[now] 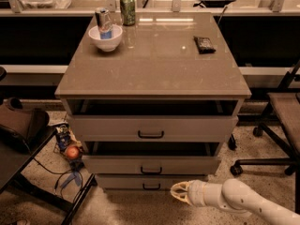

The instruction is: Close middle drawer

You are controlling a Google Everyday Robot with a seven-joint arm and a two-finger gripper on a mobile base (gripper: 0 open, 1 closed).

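The middle drawer is a wide grey-beige front with a small dark pull handle. It sits pushed almost all the way into the cabinet, with a dark gap above it. My gripper is cream-coloured, low at the front right. It is just below and right of the middle drawer front, level with the lowest drawer, and holds nothing. The taller top drawer stands slightly out under the countertop.
On the countertop are a white bowl with a can in it, a green can and a dark packet. An office chair stands to the right. A dark seat, an apple and cables lie to the left.
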